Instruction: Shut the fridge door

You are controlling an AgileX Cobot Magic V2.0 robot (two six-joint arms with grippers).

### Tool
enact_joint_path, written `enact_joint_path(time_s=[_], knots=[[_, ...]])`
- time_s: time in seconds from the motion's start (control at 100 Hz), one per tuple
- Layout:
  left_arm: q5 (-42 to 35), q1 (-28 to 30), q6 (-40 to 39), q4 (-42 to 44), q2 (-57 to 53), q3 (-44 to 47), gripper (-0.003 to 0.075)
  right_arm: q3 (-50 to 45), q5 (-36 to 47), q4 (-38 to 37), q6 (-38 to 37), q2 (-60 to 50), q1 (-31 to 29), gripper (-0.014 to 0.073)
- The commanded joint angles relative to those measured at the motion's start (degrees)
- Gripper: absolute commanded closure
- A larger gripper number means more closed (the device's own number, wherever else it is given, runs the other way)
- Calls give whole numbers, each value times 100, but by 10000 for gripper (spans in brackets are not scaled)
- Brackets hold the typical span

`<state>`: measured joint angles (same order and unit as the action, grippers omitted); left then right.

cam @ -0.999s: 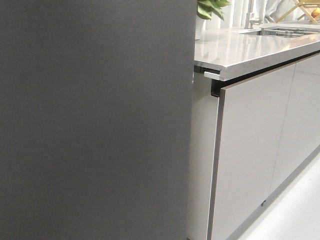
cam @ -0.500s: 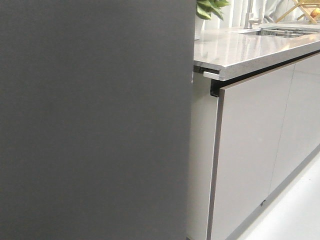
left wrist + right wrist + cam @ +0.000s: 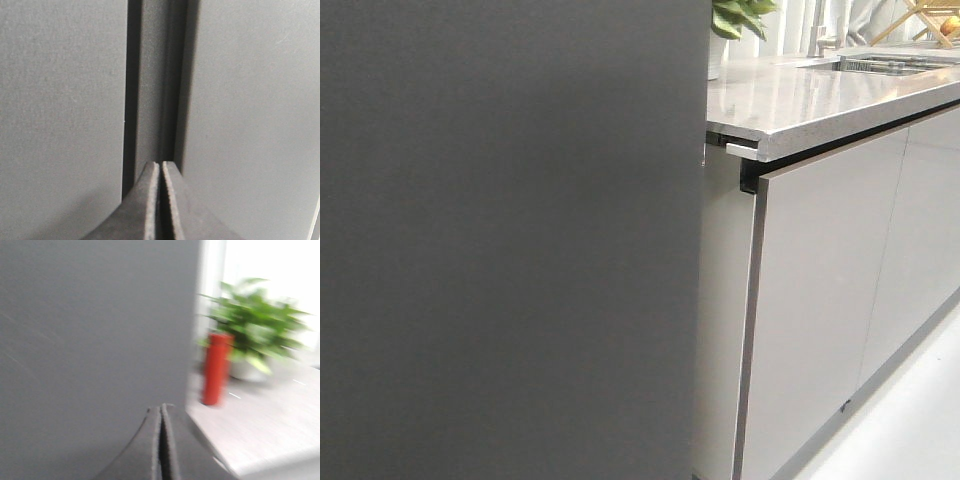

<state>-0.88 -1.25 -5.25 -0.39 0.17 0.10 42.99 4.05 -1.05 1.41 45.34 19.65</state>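
The fridge door [image 3: 510, 240] shows its matte dark grey outer face and fills the left of the front view; its white lining is hidden. No gripper shows in the front view. In the left wrist view my left gripper [image 3: 160, 164] is shut and empty, its tips close against the dark vertical seam [image 3: 157, 80] between two grey door panels [image 3: 60, 100]. In the right wrist view my right gripper [image 3: 161, 407] is shut and empty, right in front of the grey door face [image 3: 90, 340], near its edge.
A pale grey glossy cabinet front [image 3: 820, 310] stands just right of the door under a grey stone countertop [image 3: 800, 100] with a sink at the far end. A red bottle [image 3: 216, 368] and a potted plant [image 3: 255, 330] stand on the counter.
The front view has barely changed; the countertop edge and cabinet sit at the same height in the frame as a second ago.
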Motion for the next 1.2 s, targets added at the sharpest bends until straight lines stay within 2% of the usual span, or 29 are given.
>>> enact_joint_path(time_s=[0.0, 0.31, 0.629, 0.869, 1.189], knots=[[-440, -9, -20, -9, 109, 160, 741, -472, 465, -63, 53, -660, -306, 670], [-440, -9, -20, -9, 109, 160, 741, -2522, 452, -63, 53, -2820, -1402, 670], [-440, -9, -20, -9, 109, 160, 741, -3921, 451, -63, 53, -4059, -1916, 670], [-440, -9, -20, -9, 109, 160, 741, -4430, 528, -63, 53, -4489, -2007, 670], [-440, -9, -20, -9, 109, 160, 741, -4431, 501, -64, 53, -4647, -2007, 670]])
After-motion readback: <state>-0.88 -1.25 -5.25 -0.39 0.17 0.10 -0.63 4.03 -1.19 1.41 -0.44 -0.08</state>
